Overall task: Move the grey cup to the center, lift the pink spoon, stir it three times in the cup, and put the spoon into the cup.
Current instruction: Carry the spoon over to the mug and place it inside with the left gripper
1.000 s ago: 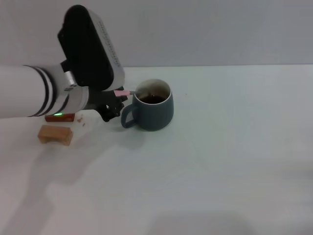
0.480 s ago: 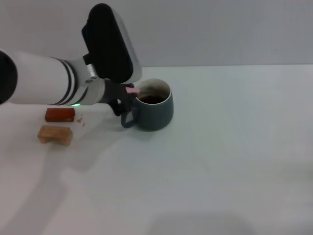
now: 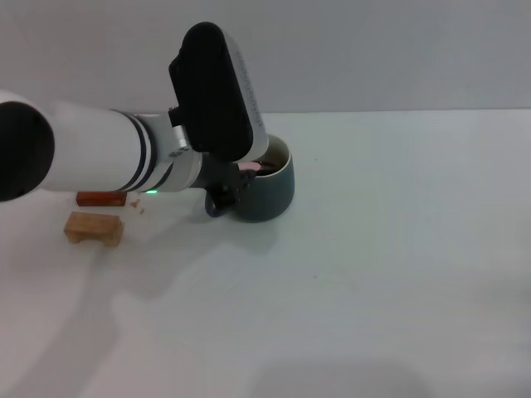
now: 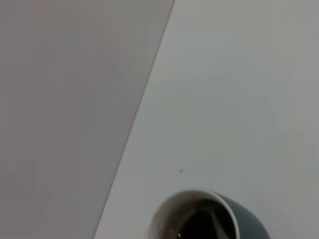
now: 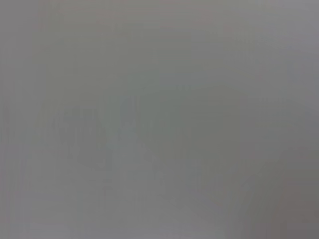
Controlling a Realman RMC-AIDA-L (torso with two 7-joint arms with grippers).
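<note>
Left arm [image 3: 124,162] reaches across desk [image 3: 390,265], blocking the grey cup [image 3: 270,191] from its handle side and above. Tan block [image 3: 94,227] and red-brown block [image 3: 99,199] sit beneath it. Cup's right side and front lie open.

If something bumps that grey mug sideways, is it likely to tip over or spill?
The grey cup looks squat and wide-based, so it would probably slide rather than tip. Dark liquid inside could slosh if jolted. Its glazed-looking surface is likely smooth and slippery.

Soft, even light; my arm casts a faint shadow on the desk [image 3: 373,274]; my right wrist view is featureless grey.
</note>
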